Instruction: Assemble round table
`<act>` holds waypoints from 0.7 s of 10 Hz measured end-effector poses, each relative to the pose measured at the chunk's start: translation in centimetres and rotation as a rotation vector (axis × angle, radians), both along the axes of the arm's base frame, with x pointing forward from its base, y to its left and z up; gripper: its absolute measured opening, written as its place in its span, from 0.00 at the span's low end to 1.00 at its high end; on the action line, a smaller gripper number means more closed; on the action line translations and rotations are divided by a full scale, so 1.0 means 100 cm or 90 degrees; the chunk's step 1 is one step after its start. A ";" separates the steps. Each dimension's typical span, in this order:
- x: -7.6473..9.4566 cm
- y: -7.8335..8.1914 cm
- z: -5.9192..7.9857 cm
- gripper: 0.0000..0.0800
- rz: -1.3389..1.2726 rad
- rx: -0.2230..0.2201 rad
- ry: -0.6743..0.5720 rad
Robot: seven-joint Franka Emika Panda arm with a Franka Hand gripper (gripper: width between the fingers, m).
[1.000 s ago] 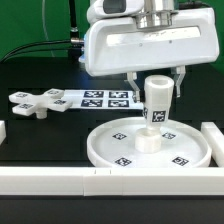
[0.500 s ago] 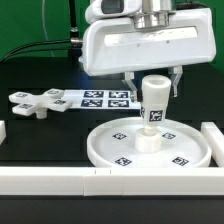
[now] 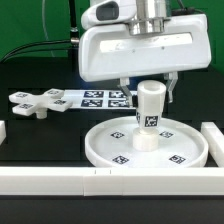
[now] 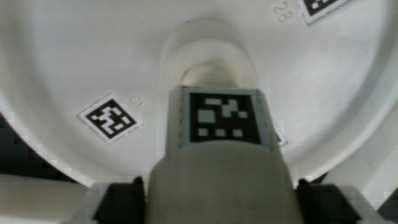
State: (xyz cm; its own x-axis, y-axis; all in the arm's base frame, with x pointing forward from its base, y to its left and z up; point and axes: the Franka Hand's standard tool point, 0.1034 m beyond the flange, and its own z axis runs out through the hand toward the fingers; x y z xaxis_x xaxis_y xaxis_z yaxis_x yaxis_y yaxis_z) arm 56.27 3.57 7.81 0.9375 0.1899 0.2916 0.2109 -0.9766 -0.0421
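The robot arm's tool hangs above the middle of the scene, clenched on the short cylinder, with one finger on either side of the cylinder's upper part. The cylinder is white, stands upright, and carries a black-and-white square tag on its side. Its lower end sits at the central hub of the large rimmed disc; whether it is fully seated in the hub cannot be told. In the wrist view the cylinder fills the middle of the picture, its tag facing the camera, with the dark fingertips showing at both sides and the white floor of the disc curving behind it.

The disc lies flat on the black worktop, with several small square tags spread across its inner floor. Behind the disc, toward the exterior view's left, the marker board lies flat on the worktop. Further to the exterior view's left lies the white cross-shaped piece, just beside the marker board and well apart from the disc. Long white rectangular bars edge the worktop along the front and at the exterior view's right.
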 end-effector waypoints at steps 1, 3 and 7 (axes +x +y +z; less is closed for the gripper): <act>0.000 0.002 -0.002 0.51 0.000 -0.001 -0.005; 0.001 0.002 -0.002 0.51 -0.001 -0.005 -0.018; 0.001 0.001 -0.002 0.60 -0.002 -0.007 -0.025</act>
State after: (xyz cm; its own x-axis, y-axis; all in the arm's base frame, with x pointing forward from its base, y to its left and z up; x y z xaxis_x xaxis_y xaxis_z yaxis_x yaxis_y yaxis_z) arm 56.36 3.68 7.59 0.9262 0.1903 0.3255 0.2089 -0.9777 -0.0228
